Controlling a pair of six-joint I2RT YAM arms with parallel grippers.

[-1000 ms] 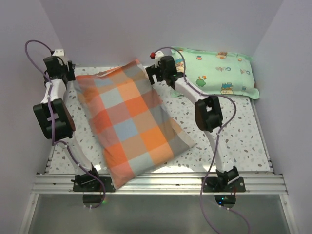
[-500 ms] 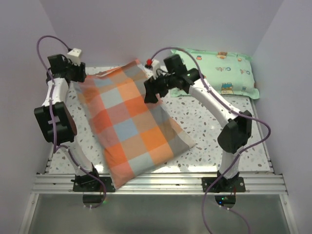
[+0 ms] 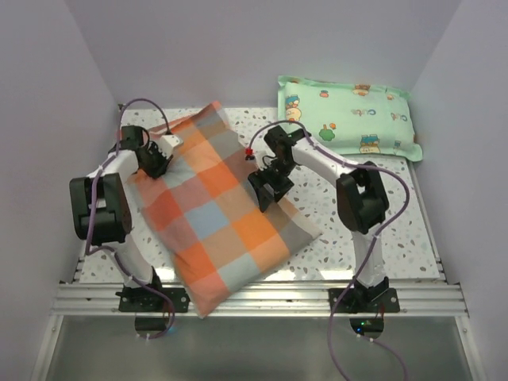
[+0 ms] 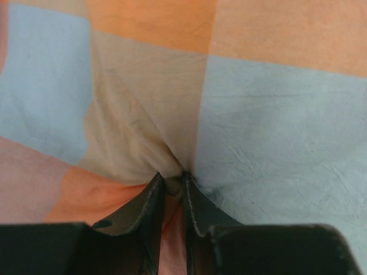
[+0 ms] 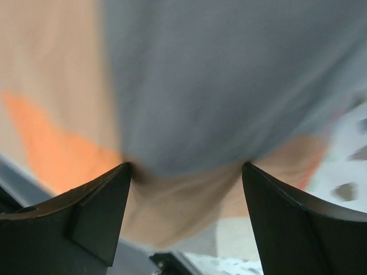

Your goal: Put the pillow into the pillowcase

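The plaid pillowcase [image 3: 214, 214] lies slantwise across the table and looks flat. The pillow is in plain sight in the top view. My left gripper [image 3: 163, 155] sits at the case's left edge. In the left wrist view my left gripper [image 4: 172, 176] is nearly closed, pinching a small fold of the pillowcase [image 4: 275, 114]. My right gripper [image 3: 266, 190] is at the case's right edge. In the right wrist view my right gripper [image 5: 186, 167] has its jaws wide apart, with loose cloth of the pillowcase [image 5: 218, 86] between the tips.
The mint-green cartoon-print pillow [image 3: 349, 115] lies at the back right against the wall. The speckled table [image 3: 381, 230] shows bare to the right of the case. Pale walls close in on the left, back and right. A metal rail [image 3: 262, 298] runs along the front.
Both grippers have come down onto the pillowcase's edges. The left jaws closed on a fold and the right jaws narrowed. The case has barely moved, its lower corner still over the rail.
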